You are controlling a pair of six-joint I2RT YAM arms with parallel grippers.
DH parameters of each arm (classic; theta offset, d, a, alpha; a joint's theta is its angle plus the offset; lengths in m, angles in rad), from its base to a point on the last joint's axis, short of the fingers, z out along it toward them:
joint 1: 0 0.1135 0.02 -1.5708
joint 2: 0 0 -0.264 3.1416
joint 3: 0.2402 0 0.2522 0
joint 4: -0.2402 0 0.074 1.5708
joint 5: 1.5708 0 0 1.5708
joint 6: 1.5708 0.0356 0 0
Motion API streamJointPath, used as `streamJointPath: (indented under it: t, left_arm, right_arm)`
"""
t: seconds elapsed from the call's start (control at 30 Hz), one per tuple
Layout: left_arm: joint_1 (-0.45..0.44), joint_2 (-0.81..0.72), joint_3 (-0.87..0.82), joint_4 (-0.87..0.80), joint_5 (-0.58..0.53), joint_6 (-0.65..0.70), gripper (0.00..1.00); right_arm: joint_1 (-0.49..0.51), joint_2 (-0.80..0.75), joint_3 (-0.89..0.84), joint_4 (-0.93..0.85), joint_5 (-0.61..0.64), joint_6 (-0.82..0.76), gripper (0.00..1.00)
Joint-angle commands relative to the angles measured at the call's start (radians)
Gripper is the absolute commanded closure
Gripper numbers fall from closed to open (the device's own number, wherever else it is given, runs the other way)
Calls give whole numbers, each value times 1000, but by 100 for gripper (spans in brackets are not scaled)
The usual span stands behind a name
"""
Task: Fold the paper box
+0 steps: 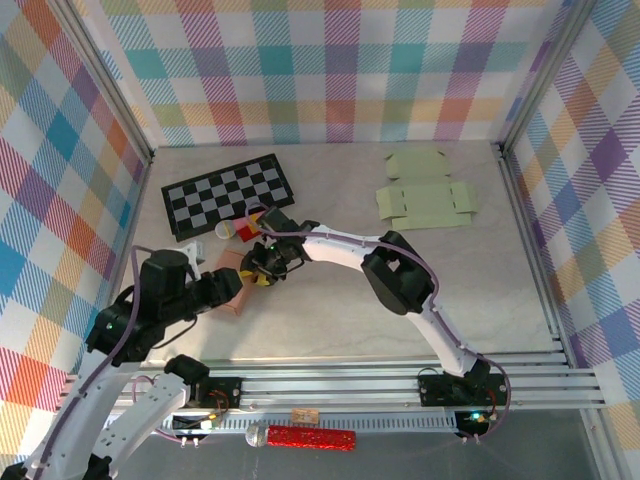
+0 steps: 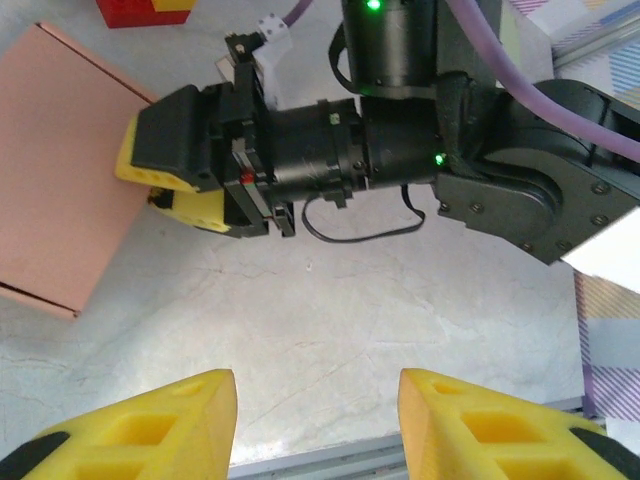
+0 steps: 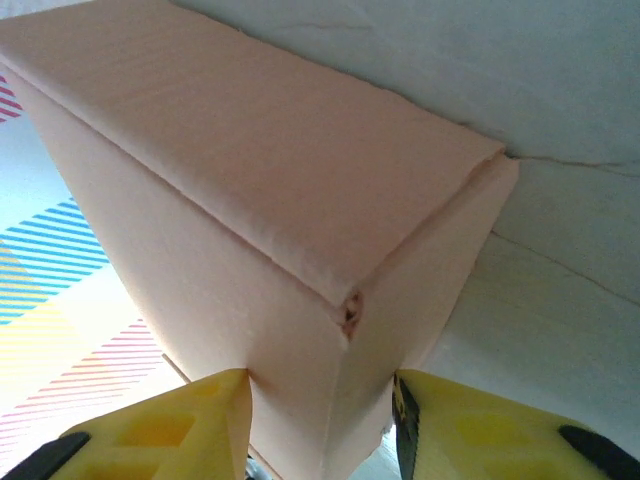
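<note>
The pink paper box [image 1: 234, 300] lies on the table left of centre, its flat pink face [image 2: 50, 170] at the left of the left wrist view. My right gripper [image 1: 263, 270] is at the box's right edge, and its yellow fingers [image 2: 175, 165] clamp that edge. From the right wrist a folded corner of the box [image 3: 300, 230] runs down between both pads, so the right gripper [image 3: 320, 425] is shut on the box. My left gripper [image 2: 317, 420] is open over bare table just near of the box, with nothing between its fingers.
A black-and-white checkerboard mat [image 1: 228, 195] lies behind the box, with a red and yellow block [image 1: 243, 231] at its near edge. Pale green flat box blanks [image 1: 427, 200] lie at the back right. The metal rail [image 1: 400, 385] runs along the near table edge.
</note>
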Motion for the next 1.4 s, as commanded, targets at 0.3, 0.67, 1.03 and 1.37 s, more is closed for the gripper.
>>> streamJointPath:
  t: [0.3, 0.67, 1.03, 1.37]
  left_arm:
    - [14, -6, -9, 59, 126, -15, 49]
    - [-26, 308, -73, 493, 221, -133, 51]
    - [-235, 811, 51, 937, 130, -308, 55]
    - [-253, 910, 124, 963, 87, -341, 56]
  right_arm:
    - [-67, -348, -191, -134, 238, -74, 41]
    - [-684, -740, -519, -286, 167, -243, 43]
    - [-997, -462, -359, -138, 85, -216, 44]
    - [-996, -135, -87, -387, 92, -175, 44]
